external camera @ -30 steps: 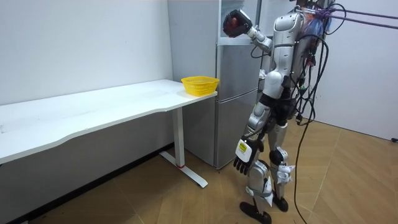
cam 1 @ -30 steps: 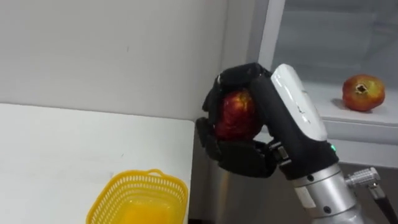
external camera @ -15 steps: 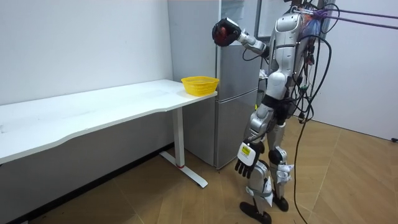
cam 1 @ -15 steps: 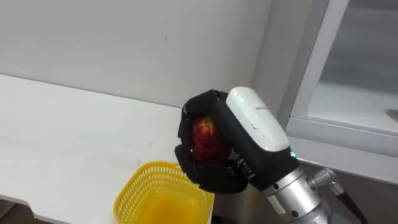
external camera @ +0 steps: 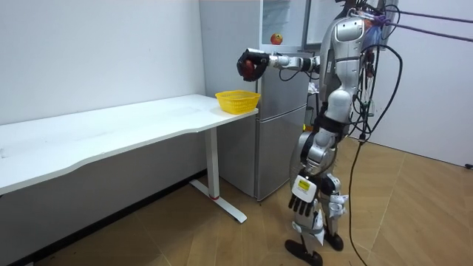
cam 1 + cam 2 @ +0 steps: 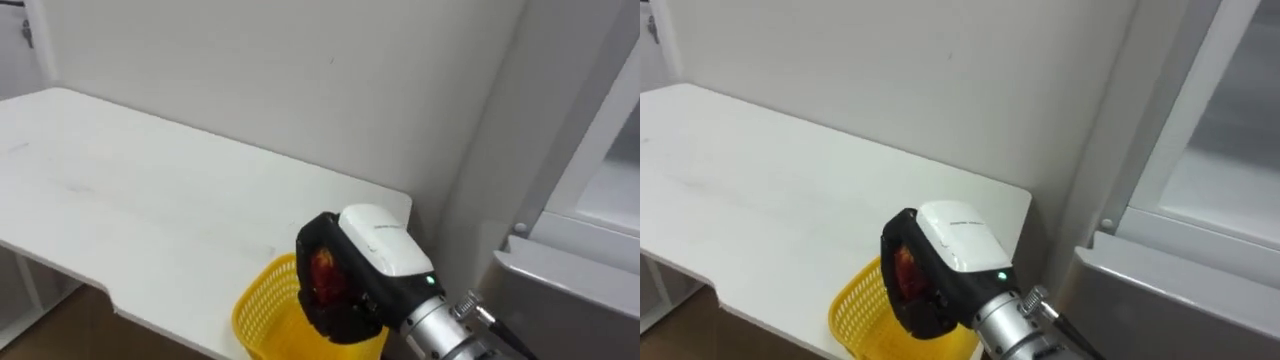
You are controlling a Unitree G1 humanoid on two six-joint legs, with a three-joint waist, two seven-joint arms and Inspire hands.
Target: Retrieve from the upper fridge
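1. Right hand (image 6: 378, 243) has its fingers curled round a red fruit (image 6: 325, 276), held over the yellow basket (image 6: 260, 306) at the right end of the tabletop (image 6: 150, 200).
2. Left hand (image 5: 301, 205) hangs by the thigh, fingers relaxed.
3. Second red fruit (image 5: 276, 38) sits inside the upper fridge (image 5: 284, 111).

Right hand (image 6: 360, 265): black fingers (image 6: 306, 250), white back shell w/ green LED; silver forearm, possibly screws.

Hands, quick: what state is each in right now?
Right hand: closed round a red round fruit.
Left hand: open, hanging, holding nothing.
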